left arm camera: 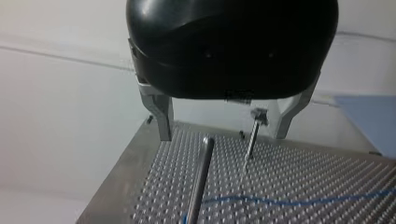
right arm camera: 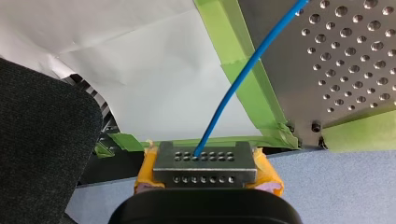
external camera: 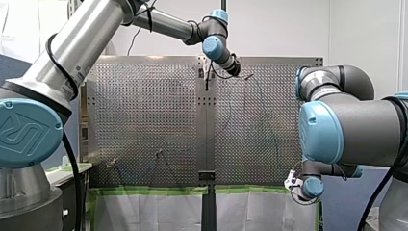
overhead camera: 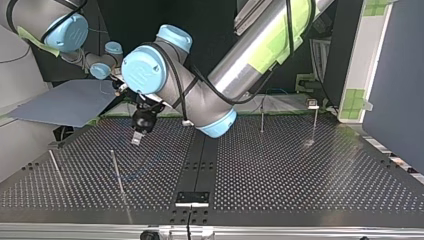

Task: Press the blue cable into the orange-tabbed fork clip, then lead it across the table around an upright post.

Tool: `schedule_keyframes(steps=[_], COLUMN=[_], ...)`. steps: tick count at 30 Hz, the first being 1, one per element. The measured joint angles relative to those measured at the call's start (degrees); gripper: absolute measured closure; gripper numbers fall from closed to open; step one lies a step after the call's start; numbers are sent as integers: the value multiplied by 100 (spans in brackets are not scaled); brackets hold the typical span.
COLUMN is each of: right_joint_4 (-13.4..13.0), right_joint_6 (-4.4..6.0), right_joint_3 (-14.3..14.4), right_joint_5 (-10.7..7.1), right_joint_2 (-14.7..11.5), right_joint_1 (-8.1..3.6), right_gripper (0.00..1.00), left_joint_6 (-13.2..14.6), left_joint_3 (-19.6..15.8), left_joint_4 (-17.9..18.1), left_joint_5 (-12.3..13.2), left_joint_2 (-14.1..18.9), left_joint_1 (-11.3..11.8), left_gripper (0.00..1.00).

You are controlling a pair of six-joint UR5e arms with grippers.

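Clamping the blue cable [right arm camera: 243,70], right gripper [right arm camera: 204,161] could yank it taut; left gripper [left arm camera: 223,136], fingers [left arm camera: 161,116] apart and empty, might knock the post [left arm camera: 201,177] ahead.

- A perforated metal table [external camera: 144,120] has a black centre strip [external camera: 207,125] running down its middle.
- Green tape [right arm camera: 252,88] runs along the table's edge and laps onto a creased white sheet [right arm camera: 154,79].
- A flat blue-grey board [overhead camera: 70,102] lies just beyond the table's far corner, at the top view's left.
- Dark, coarse fabric [right arm camera: 42,140] overlaps the white sheet.
- A small black bracket [overhead camera: 192,197] sits on the centre strip.
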Motion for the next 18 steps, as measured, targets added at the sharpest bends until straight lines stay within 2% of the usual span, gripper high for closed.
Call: schedule_keyframes(steps=[6, 12, 18], right_joint_4=[0, 1, 0], right_joint_6=[0, 0, 0], right_joint_3=[0, 0, 0], right_joint_5=[0, -1, -8], right_joint_2=[1, 1, 1], right_joint_1=[0, 1, 2], right_gripper=[100, 100, 100], left_joint_6=[-155, -179, -185], left_joint_3=[0, 0, 0], left_joint_4=[41, 37, 41], left_joint_5=[-385, -726, -794], left_joint_2=[1, 1, 1], left_joint_1=[-12, -26, -31], left_gripper=[1, 1, 1])
